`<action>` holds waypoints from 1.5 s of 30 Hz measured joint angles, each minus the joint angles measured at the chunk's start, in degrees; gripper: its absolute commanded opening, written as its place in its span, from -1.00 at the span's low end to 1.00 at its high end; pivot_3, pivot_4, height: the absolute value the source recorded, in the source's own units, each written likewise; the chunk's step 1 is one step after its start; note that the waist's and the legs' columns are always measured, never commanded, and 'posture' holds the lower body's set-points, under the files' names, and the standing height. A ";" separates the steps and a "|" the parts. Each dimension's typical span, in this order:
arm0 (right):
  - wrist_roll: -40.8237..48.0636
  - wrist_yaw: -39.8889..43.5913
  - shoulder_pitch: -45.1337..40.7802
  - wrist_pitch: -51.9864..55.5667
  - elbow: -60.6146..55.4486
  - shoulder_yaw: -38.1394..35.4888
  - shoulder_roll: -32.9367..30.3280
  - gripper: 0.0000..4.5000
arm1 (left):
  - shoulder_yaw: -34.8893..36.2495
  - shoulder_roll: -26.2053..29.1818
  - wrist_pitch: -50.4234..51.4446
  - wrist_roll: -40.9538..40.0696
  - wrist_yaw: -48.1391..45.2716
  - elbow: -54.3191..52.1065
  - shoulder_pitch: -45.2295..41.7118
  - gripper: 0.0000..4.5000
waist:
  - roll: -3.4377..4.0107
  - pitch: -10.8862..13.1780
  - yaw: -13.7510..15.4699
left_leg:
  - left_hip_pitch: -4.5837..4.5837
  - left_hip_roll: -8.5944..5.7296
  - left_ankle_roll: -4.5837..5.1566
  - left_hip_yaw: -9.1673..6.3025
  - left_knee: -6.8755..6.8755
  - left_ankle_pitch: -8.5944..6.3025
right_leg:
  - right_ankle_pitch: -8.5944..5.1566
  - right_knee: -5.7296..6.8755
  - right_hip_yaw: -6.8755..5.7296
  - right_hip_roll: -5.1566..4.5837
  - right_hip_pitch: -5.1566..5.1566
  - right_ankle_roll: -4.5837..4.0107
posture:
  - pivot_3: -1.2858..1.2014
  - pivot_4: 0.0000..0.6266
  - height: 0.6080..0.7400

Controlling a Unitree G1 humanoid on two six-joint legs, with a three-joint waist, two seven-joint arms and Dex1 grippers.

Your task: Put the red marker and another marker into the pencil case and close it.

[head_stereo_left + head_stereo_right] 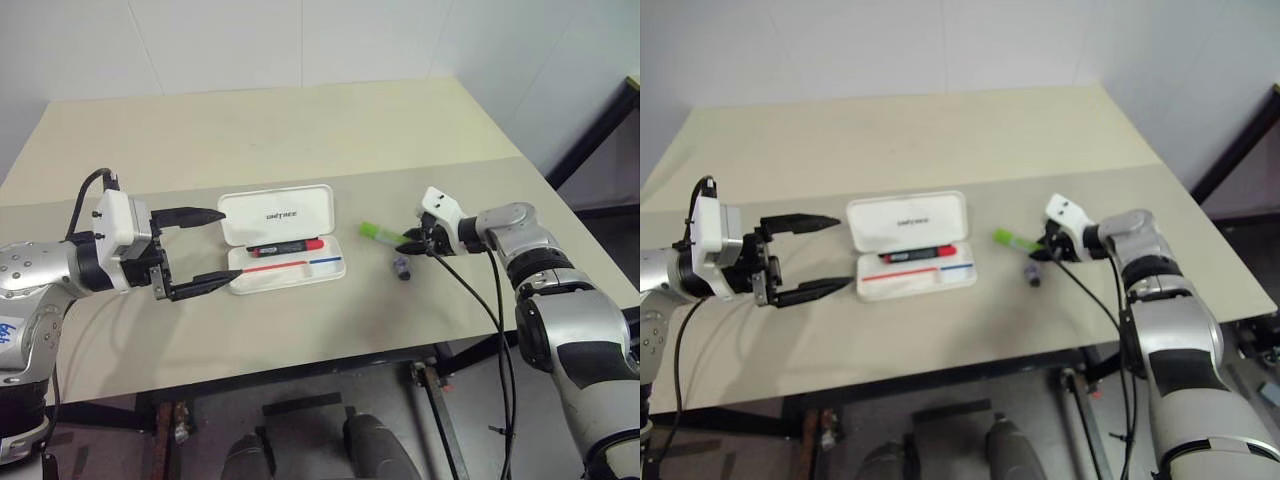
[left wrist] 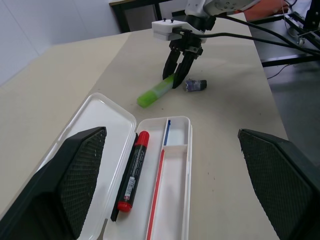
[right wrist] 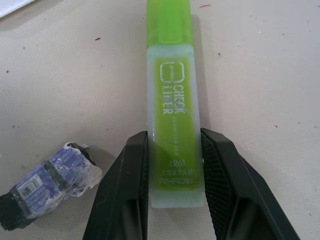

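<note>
Beige desk (image 1: 300, 130) holds the open white pencil case (image 1: 283, 240), red marker (image 1: 288, 246) already lying inside. Left hand (image 1: 195, 250) waits beside it, fingers spread wide, probably for closing the lid. Right hand (image 3: 175, 190) pinches the green highlighter (image 3: 172, 100) flat on the desk, by a small purple wrapped thing (image 3: 47, 182).

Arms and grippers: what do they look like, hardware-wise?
Both arms are silver-grey with black joint bands. The left gripper and right gripper each have a white boxy housing and two tapered black fingers with textured inner pads. Black cables trail from each wrist.
</note>
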 measured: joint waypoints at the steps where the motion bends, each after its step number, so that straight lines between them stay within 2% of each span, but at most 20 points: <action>1: 0.00 -0.14 0.00 -0.50 0.00 -0.01 0.00 -0.51 | -0.02 0.00 0.00 0.00 -0.03 0.01 -0.03 1.00 | 0.00 0.00 -0.01 | -0.01 0.01 -0.02 0.00 0.00 0.01 | 0.00 0.00 -0.01 0.00 -0.01 0.01 | 0.03 -0.52 1.00; 9: 1.10 -2.51 -0.18 -5.30 -0.13 -1.44 -0.01 -0.51 | -0.75 -0.03 -0.14 0.17 -0.37 1.18 -0.06 1.00 | 0.01 0.01 0.00 | -0.13 0.02 -0.28 0.07 -0.78 0.16 | -0.07 -0.36 -0.03 0.02 -0.37 -0.05 | 0.03 -0.52 1.00; 14: 3.87 2.25 -1.94 -8.23 -2.08 -3.38 -0.35 -0.51 | -1.43 -0.06 -0.63 0.26 -0.65 1.70 0.01 1.00 | 0.11 0.07 -0.04 | -0.49 0.11 -0.33 0.25 -1.00 0.17 | -0.21 -0.25 -0.05 0.03 -0.96 -0.12 | 0.03 -0.52 1.00; 17: 6.52 11.66 -1.93 -8.81 -5.43 -3.81 -0.77 -0.51 | -1.35 -0.06 -1.14 0.26 -0.66 1.79 1.05 1.00 | 0.23 0.14 0.01 | -0.49 0.12 -0.33 0.32 -1.01 0.16 | -0.23 -0.28 -0.13 0.02 -1.00 -0.13 | 0.03 -0.52 1.00; 20: 10.91 21.22 0.25 -7.42 -13.83 -3.42 -0.99 -0.51 | -1.28 -0.09 -1.40 0.26 -0.55 1.86 1.84 1.00 | 0.31 0.22 0.07 | -0.50 0.14 -0.35 0.34 -1.06 0.15 | -0.24 -0.27 -0.16 0.02 -1.01 -0.12 | 0.03 -0.52 1.00; 26: 20.65 21.61 10.30 3.65 -37.44 3.85 -2.90 -0.51 | -0.18 -0.14 -2.02 0.29 -0.15 1.83 4.86 1.00 | 0.28 0.25 0.43 | -0.50 0.15 -0.35 0.30 -0.81 0.14 | -0.25 -0.18 -0.15 0.01 -1.00 -0.13 | 0.03 -0.52 1.00; 30: 21.37 21.56 12.83 8.94 -46.76 7.18 -1.48 -0.51 | -0.01 -0.14 -2.46 0.58 0.05 1.78 6.56 1.00 | 0.28 0.25 0.39 | -0.47 0.14 -0.36 0.31 -0.70 0.16 | -0.25 0.02 -0.13 0.01 -1.01 -0.13 | 0.03 -0.52 1.00; 37: 19.81 19.83 13.08 10.25 -48.96 11.83 5.36 -0.51 | 0.97 -0.03 -3.55 1.65 -0.06 1.80 10.05 1.00 | 0.27 0.26 0.47 | -0.48 0.14 -0.35 0.32 -0.83 0.16 | -0.28 0.01 -0.14 0.01 -1.10 -0.20 | 0.03 -0.52 1.00; 45: 14.98 16.54 9.74 7.64 -42.84 15.31 12.85 -0.51 | 2.88 0.11 -4.20 2.37 -0.10 2.23 12.21 1.00 | 0.26 0.26 0.44 | -0.49 0.15 -0.35 0.34 -0.87 0.15 | -0.31 0.02 -0.15 0.01 -1.15 -0.25 | 0.03 -0.52 1.00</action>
